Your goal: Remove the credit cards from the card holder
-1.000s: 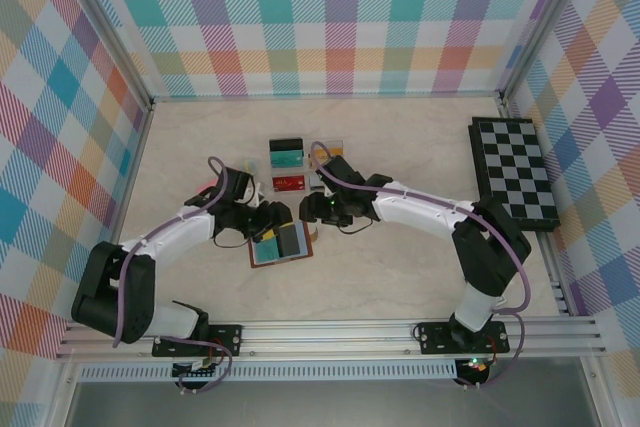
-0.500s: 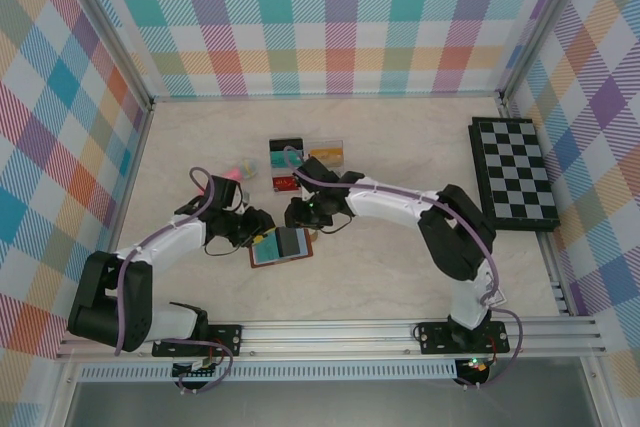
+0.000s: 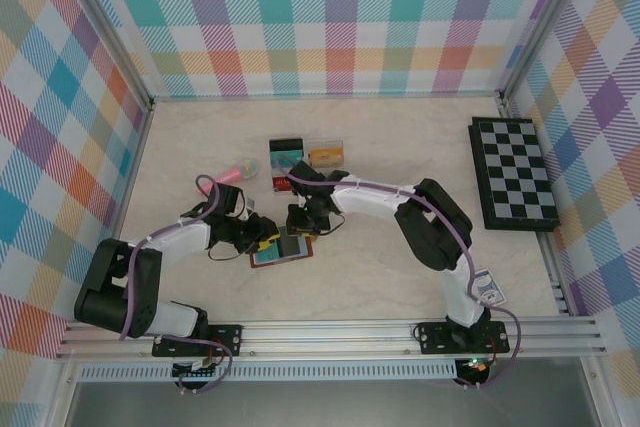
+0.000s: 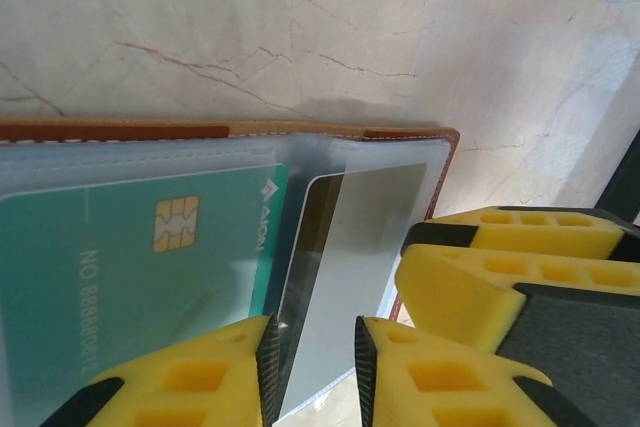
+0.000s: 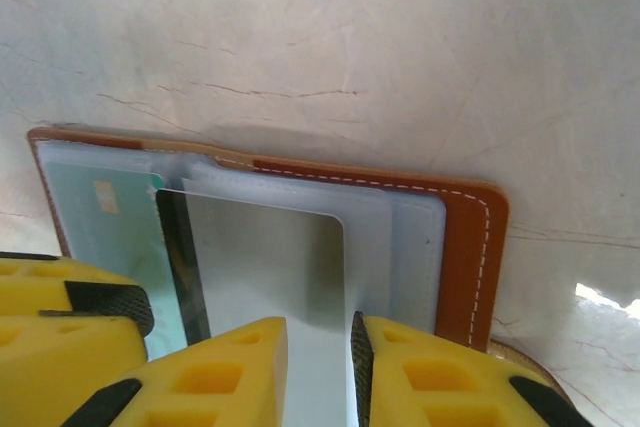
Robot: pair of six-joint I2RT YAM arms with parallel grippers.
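Top view: card holder [image 3: 285, 255] is half hidden under both wrists, and the cards inside are too small to tell. Left wrist: teal card [image 4: 120, 267] is cut by the left and bottom edges. The grey card [image 4: 350, 237] has its lower end hidden behind the left fingers [image 4: 190, 382]. Right wrist: the holder's bottom is hidden by the right fingers [image 5: 215, 377]. Whether either pinches a card is unclear.

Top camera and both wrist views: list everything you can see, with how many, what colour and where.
card holder: 1, brown, open, mid-table.
cards in it: 2 plain to see, teal card with a chip, grey card beside it.
cards behind the holder: 3 plain to see, teal-and-black card, red card just below it, orange card.
pink object: 1, left of those three.
chessboard: 1, black and white, right side.
table: 1, pale marble look.
left gripper: yellow fingers, narrow gap, over the grey card.
right gripper: yellow fingers, narrow gap, over the same card.
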